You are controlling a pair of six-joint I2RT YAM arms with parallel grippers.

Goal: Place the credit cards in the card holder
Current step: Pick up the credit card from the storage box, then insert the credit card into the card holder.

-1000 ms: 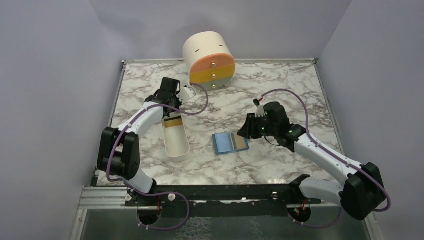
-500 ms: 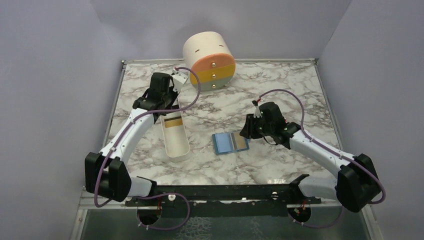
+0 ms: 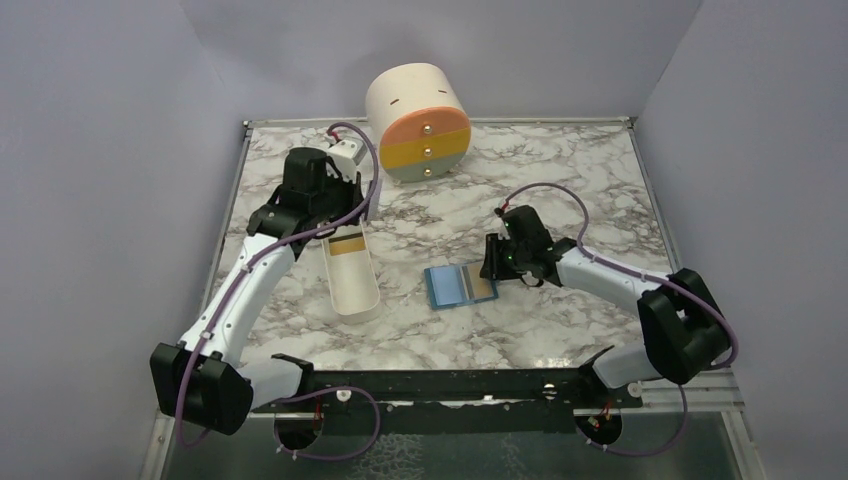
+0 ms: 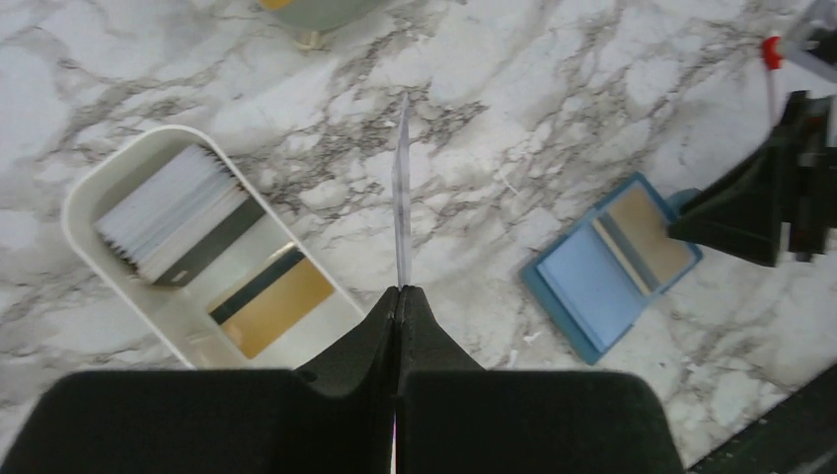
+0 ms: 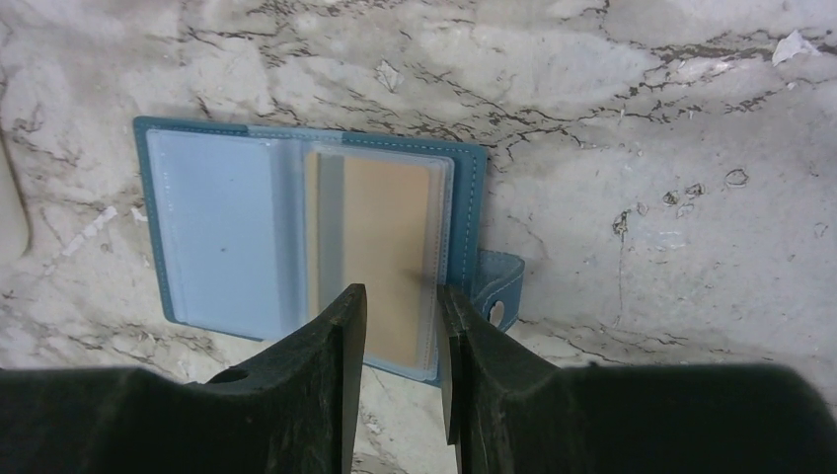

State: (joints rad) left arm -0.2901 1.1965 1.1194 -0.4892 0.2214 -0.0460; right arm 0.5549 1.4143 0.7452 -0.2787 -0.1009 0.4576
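Main risk: my left gripper [image 4: 399, 292] pinches the card [image 4: 400, 188] by one short end only, so the card stands out edge-on and could swing or slip on the way over. It also has to be turned flat to enter a sleeve, or it will jam on the lip or push the wallet [image 3: 459, 285] across the counter [image 3: 560, 180]. Second risk: my right gripper [image 5: 402, 301] sits right at the wallet's near-right part, so the two grippers could bump if the left comes in there. The left jaws are clamped on the card. The right jaws are slightly apart with nothing between them, low over the sleeve holding a gold card [image 5: 385, 247]; I can't tell if they press on it. The wallet lies open mid-counter, toward the near edge, with its snap tab [image 5: 498, 286] on the right. More cards wait in the tray [image 4: 84, 188] on the left side: a stack [image 4: 163, 212] and a gold one [image 4: 276, 311]. The left arm is stretched toward the far-left corner, wrist raised above the tray's far end. The right arm reaches in low from the near-right corner, elbow bent.
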